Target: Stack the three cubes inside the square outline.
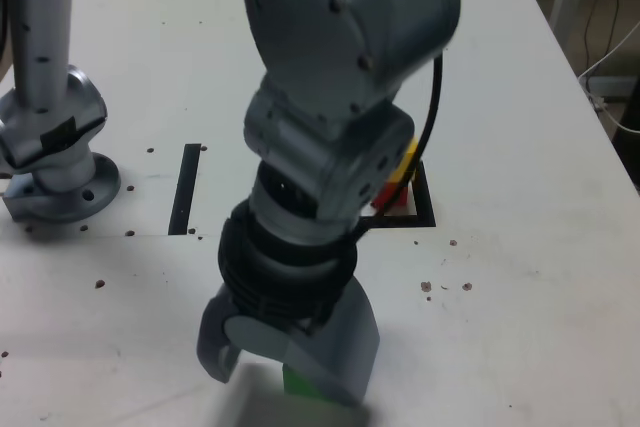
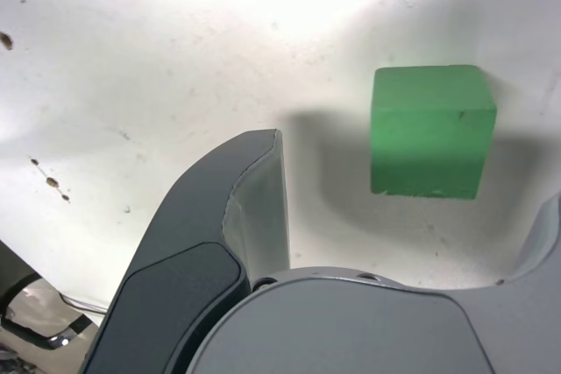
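Note:
The green cube [image 2: 429, 129] rests on the white table, lying below the jaws of my gripper [image 2: 412, 172], which stand wide apart and do not touch it. In the exterior view my gripper [image 1: 280, 379] hangs low near the table's front edge, and only a sliver of the green cube [image 1: 298, 383] shows under it. Farther back, mostly hidden by my arm, the yellow cube [image 1: 407, 159] sits on the red cube [image 1: 392, 197] inside the square outline [image 1: 428, 215] of black tape.
The arm's base [image 1: 60, 182] stands at the exterior view's left. A straight black tape strip [image 1: 185, 187] lies between the base and the outline. Small dark specks dot the table. Cables [image 1: 610, 67] hang past the table's right edge.

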You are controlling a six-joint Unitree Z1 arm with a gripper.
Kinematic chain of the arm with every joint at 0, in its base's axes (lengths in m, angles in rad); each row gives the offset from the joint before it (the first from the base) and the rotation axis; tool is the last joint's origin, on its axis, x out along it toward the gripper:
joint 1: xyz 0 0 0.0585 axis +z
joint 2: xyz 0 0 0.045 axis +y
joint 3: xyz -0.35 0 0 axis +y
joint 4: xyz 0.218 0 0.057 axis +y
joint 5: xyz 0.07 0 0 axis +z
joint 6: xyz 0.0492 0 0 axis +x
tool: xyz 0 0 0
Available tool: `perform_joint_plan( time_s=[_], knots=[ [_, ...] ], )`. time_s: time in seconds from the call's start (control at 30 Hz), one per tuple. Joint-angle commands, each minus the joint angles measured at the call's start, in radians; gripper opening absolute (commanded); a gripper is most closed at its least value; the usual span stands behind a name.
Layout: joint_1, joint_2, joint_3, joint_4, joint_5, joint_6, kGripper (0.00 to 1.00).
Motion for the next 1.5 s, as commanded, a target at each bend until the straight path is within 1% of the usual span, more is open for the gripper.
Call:
perform_joint_plan(
  time_s=[0.0, 0.67, 0.77, 0.9, 0.93, 1.03, 1.13, 1.2, 1.47],
  knots=[
    [0.001, 0.011, 0.001, -0.007, -0.001, 0.007, 0.96],
    [0.017, 0.08, -0.059, -0.012, -0.022, 0.053, 0.79],
    [0.017, 0.088, -0.06, -0.011, -0.028, 0.055, 0.72],
    [0.019, 0.093, -0.059, -0.008, -0.032, 0.055, 0.58],
    [0.019, 0.093, -0.059, -0.007, -0.033, 0.055, 0.53],
    [0.02, 0.095, -0.056, -0.005, -0.032, 0.055, 0.36],
    [0.022, 0.094, -0.051, -0.003, -0.031, 0.055, 0.24],
    [0.022, 0.094, -0.05, -0.001, -0.03, 0.055, 0.21],
    [0.023, 0.091, -0.057, 0.011, -0.031, 0.055, 0.21]
  ],
)
